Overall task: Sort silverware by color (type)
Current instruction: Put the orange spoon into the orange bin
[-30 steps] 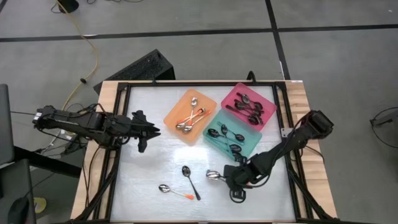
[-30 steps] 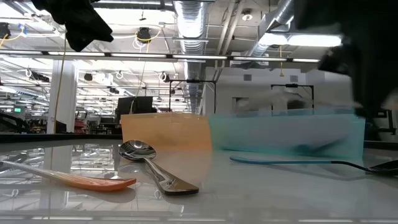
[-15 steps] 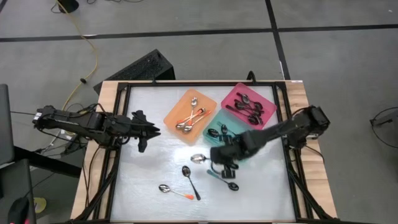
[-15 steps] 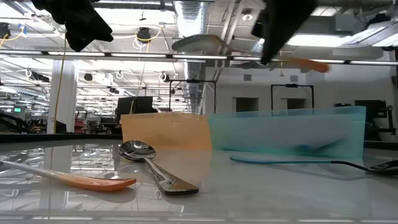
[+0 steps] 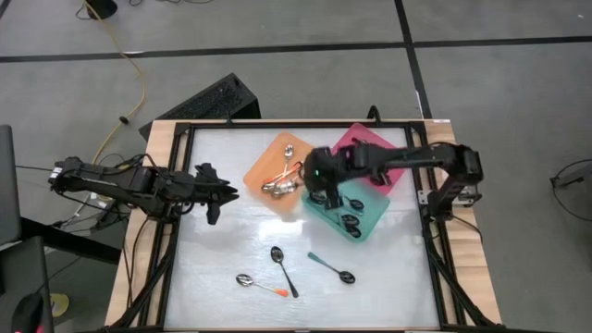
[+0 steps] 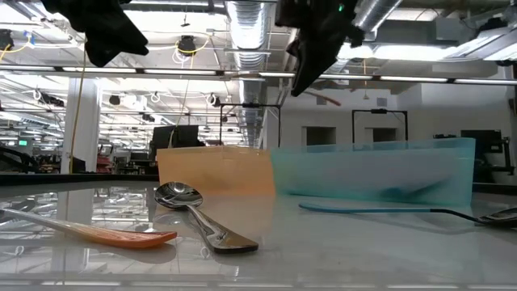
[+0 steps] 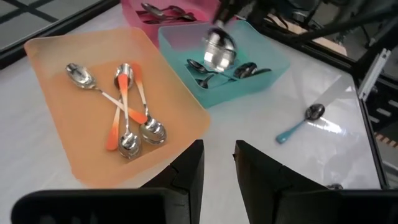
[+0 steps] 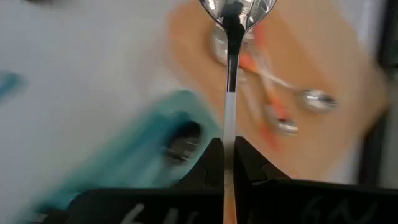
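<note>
Metal-bowled spoon (image 8: 235, 12) clamped in right gripper (image 5: 319, 180), arm outstretched above orange tray (image 5: 262, 157).

Shiny spoon (image 8: 237, 12) aloft, others scattered

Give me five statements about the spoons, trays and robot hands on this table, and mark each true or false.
1. The right hand holds a shiny spoon by its handle. True.
2. That spoon hangs over the pink tray. False: it is near the orange tray and the teal tray.
3. Three spoons lie loose on the table. True.
4. The orange tray is empty. False: several orange-handled spoons lie in it.
5. The left hand grips a spoon. False: it holds nothing, at the table's left side.
</note>
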Controlling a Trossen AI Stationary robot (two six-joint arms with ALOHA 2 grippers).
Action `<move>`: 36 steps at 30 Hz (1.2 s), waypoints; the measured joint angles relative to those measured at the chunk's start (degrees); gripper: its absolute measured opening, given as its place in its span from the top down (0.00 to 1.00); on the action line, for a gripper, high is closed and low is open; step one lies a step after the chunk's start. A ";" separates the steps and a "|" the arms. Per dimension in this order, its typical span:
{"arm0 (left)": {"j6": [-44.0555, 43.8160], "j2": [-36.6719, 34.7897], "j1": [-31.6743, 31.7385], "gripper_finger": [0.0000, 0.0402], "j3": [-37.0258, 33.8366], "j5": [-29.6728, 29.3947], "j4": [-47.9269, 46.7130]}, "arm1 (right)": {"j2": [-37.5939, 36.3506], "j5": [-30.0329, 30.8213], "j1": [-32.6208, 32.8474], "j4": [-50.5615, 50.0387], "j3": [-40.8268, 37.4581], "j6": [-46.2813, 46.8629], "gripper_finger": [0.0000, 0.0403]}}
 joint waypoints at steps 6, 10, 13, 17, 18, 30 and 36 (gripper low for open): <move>-2.62 0.00 0.02 0.81 0.00 -1.88 0.00 | 0.00 0.51 -7.16 0.96 -0.02 -13.84 0.97; -4.33 0.00 0.00 0.81 0.00 -3.47 0.00 | 0.00 0.26 -10.93 3.31 -0.02 -20.41 0.97; -5.15 0.00 0.00 0.81 0.00 -5.24 0.00 | 0.00 -0.69 -13.16 7.01 -0.02 -24.19 0.97; -5.94 0.02 0.00 0.81 0.00 -7.59 0.00 | 0.00 -9.08 -15.74 13.24 -0.02 -26.11 0.97; -6.14 0.02 0.00 0.81 0.00 -8.10 0.00 | 0.00 -11.53 -16.36 14.94 -0.02 -26.03 0.97; -6.15 0.02 0.01 0.81 0.00 -13.51 -0.46 | 8.10 -24.04 -18.64 24.47 -0.15 -27.07 0.97; -6.15 0.04 0.00 0.81 0.00 -14.90 -1.11 | 10.57 -27.13 -18.88 25.82 0.03 -29.15 0.97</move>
